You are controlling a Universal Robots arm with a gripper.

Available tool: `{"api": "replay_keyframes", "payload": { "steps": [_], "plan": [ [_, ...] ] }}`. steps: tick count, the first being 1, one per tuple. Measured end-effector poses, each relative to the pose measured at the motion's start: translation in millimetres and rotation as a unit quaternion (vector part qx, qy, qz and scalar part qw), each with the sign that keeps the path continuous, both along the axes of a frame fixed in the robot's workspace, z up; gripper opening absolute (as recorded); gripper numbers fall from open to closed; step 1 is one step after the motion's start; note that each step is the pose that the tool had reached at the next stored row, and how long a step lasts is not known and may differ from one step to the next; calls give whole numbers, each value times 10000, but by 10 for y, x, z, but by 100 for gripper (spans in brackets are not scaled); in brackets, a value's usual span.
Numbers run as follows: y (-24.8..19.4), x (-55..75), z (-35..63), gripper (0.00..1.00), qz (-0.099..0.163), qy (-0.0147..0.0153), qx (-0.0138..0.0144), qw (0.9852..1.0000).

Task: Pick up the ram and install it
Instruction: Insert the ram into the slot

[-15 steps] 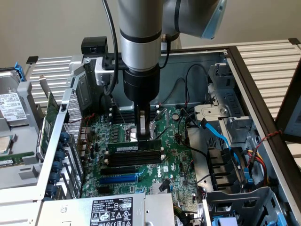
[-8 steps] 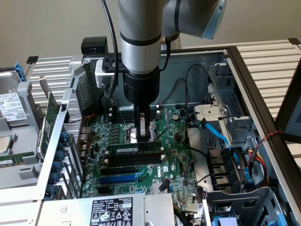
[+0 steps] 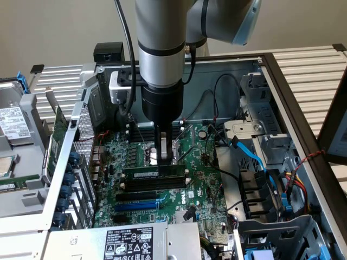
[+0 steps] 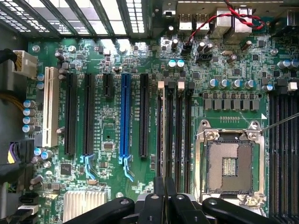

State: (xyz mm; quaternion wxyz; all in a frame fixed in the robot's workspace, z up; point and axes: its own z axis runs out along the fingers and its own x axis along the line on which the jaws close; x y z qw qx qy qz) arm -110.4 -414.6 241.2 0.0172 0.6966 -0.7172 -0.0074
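**Ram held upright at its memory slot**

Exterior view: near the frame's centre, the gripper (image 3: 164, 158) is reaching straight down into the open computer case. Its fingers are drawn almost together and are pinching the top edge of the ram (image 3: 154, 172). The ram is standing on edge on the motherboard (image 3: 200, 184), so its contacts are facing a slot.

Wrist view: the gripper (image 4: 164, 196) is straddling the ram (image 4: 162, 130), seen edge-on in the memory slot farthest from the CPU socket (image 4: 229, 163), toward the blue slot (image 4: 124, 116).
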Motion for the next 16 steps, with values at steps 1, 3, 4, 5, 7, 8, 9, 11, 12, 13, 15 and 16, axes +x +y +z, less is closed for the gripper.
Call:
{"api": "replay_keyframes", "payload": {
  "steps": [1,3,4,5,7,8,9,11,12,13,15,16],
  "plan": [
    [-1,-1,-1,13,0,0,0,10000],
    [-5,-1,-5,13,-1,0,1,10000],
    [-7,-1,-7,13,-1,-1,1,10000],
    [-12,-1,-7,13,0,0,0,10000],
    [-11,-1,-15,13,0,-1,1,10000],
    [-12,-1,-18,13,0,0,0,10000],
    [-12,-3,-20,13,0,0,0,10000],
    [-12,-9,-22,13,-2,-4,0,10000],
    [-12,-13,-23,13,-1,-9,1,10000],
    [-11,-16,-23,13,-2,-14,1,10000],
    [-12,-18,-23,13,-2,-23,0,10000],
    [-12,-19,-24,13,-4,-27,0,10000]
  ]
}}
